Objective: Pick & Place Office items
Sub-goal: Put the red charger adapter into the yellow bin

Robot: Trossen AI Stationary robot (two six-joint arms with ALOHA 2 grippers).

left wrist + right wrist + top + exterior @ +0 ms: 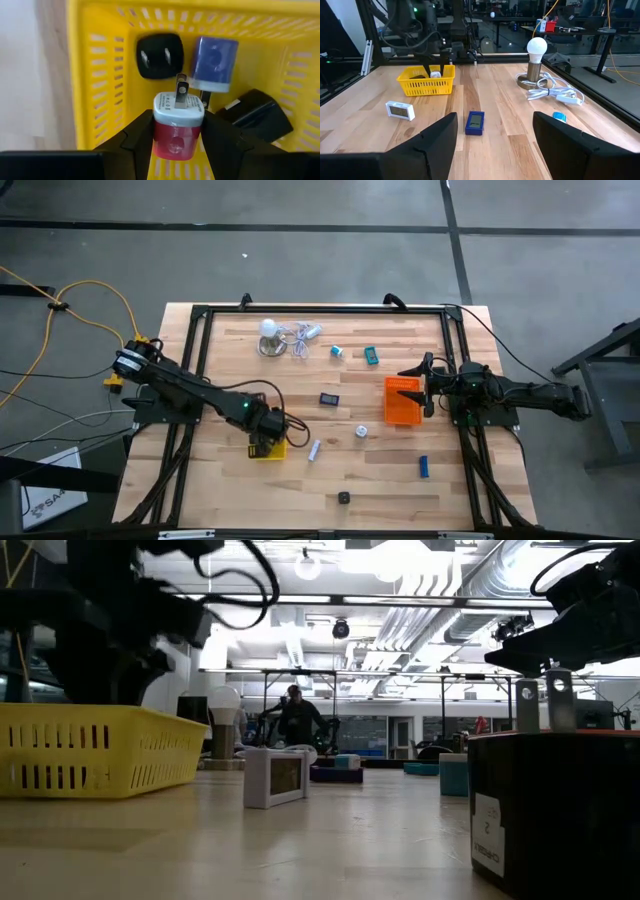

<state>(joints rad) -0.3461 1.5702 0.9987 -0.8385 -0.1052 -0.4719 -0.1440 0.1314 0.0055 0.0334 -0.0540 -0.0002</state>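
Left wrist view shows a red-and-white plug adapter (176, 127) pinched between the left gripper (177, 137) fingers, held over the yellow tray (107, 75). Inside the tray lie a black rounded block (159, 55), a blue-and-white adapter (214, 64) and a black charger (257, 116). On the desk (330, 470), the right gripper (492, 132) hovers with fingers spread over the orange tray (402, 401), with a blue device (475, 122) and a white clock (400, 110) ahead of it.
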